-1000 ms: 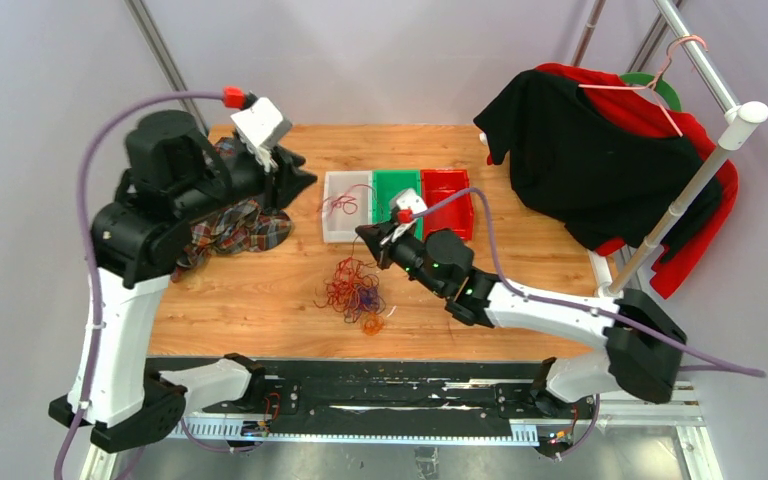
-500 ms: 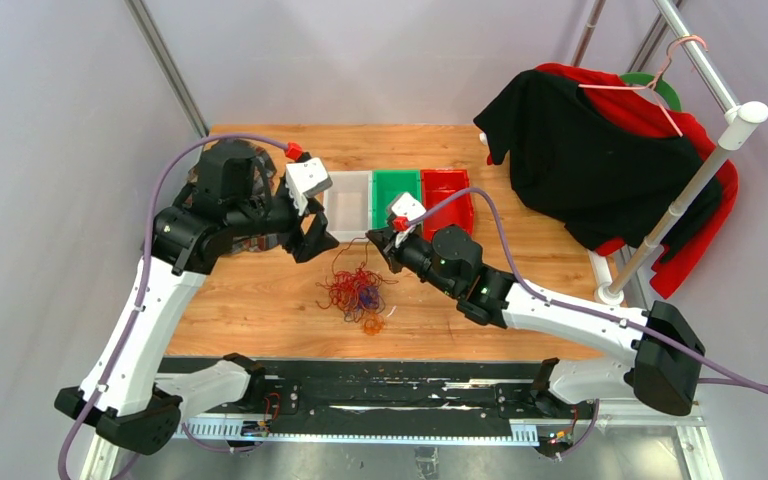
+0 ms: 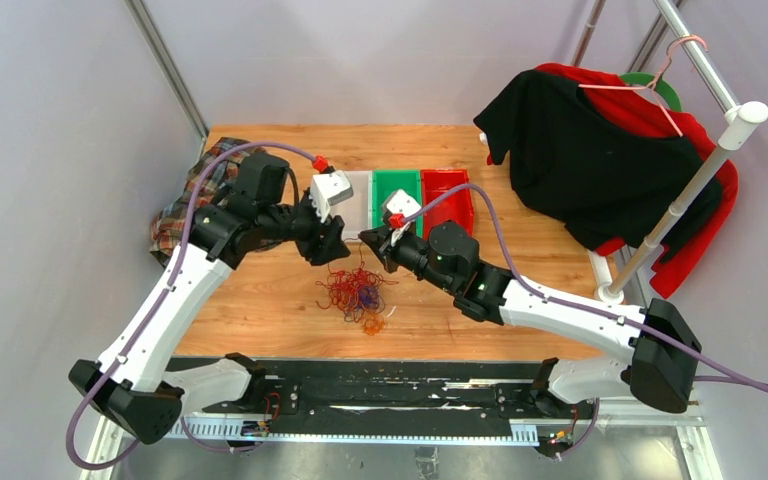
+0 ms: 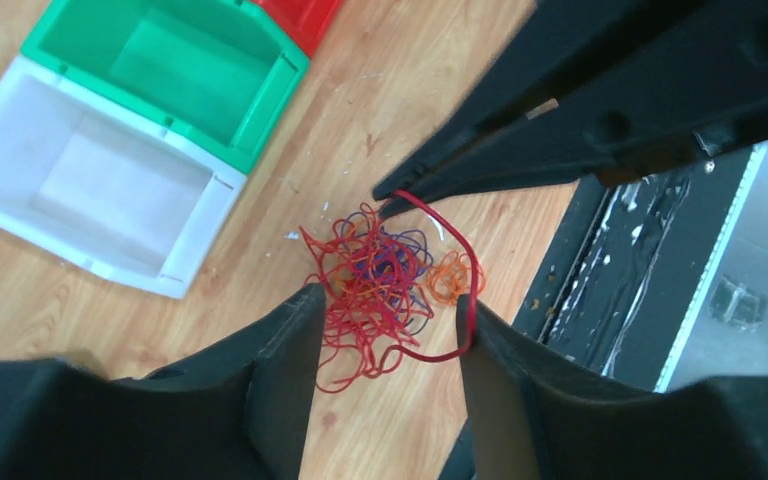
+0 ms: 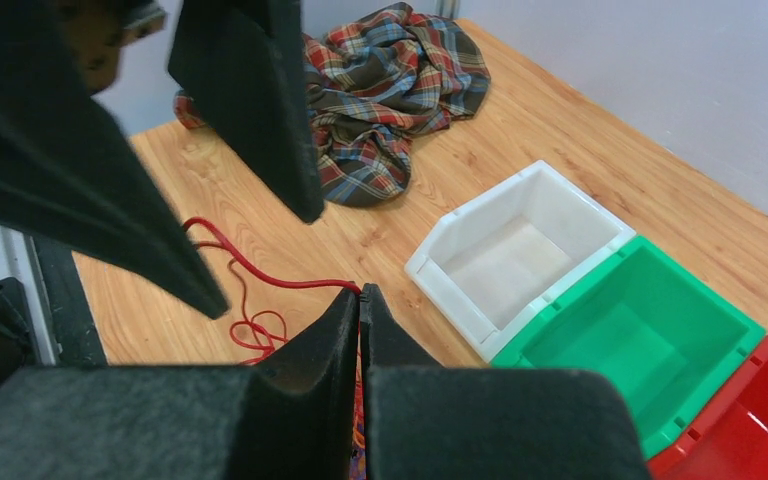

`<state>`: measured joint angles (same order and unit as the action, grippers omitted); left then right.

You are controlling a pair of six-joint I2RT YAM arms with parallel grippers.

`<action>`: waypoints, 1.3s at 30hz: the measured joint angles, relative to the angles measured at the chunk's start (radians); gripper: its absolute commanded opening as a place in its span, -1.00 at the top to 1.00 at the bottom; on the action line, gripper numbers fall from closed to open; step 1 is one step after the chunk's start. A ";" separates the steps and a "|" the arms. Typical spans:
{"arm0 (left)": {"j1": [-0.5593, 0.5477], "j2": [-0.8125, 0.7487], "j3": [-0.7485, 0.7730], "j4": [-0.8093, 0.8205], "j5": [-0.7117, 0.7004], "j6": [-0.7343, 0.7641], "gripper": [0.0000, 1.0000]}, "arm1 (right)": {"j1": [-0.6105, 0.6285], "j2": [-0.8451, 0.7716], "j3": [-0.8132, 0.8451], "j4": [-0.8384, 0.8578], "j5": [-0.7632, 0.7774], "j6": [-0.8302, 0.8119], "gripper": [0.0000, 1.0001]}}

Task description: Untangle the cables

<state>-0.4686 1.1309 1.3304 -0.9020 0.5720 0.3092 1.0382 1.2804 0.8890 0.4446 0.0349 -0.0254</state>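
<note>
- The cables [image 3: 357,293] lie in one loose knot of red, purple and orange loops on the wooden table [image 3: 250,300]. The knot sits near the white bin [image 4: 192,222], between the two arms.
- One red strand [image 4: 457,262] is lifted clear of the heap. It arcs from the knot up to the right gripper [image 5: 360,293], whose jaws are pressed together on it.
- The step in hand looks like drawing this single strand out of the tangle. The rest of the knot rests on the wood in one clump, so little seems separated yet.
- The left gripper [image 4: 388,305] hangs right over the heap with its jaws spread wide, holding nothing. The raised strand passes close by one of its fingers; whether it touches, I cannot tell.
- The next move probably calls for the left jaws to close on the raised strand where they are. The right would then open and let go of the strand as the left takes it.
- Both arms reach forward and lean inward, their tips close together above the knot. The left wrist is pitched downward, and the right comes in low from its own side.
</note>
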 measured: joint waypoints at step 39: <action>-0.006 0.119 0.813 -0.105 -0.090 -0.056 0.99 | 0.001 0.365 -0.077 0.335 0.161 0.243 0.21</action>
<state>-0.4747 1.2503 2.1429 -1.0073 0.4824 0.2531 1.0393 1.6451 0.8120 0.7795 0.1955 0.2176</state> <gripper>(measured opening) 0.019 0.390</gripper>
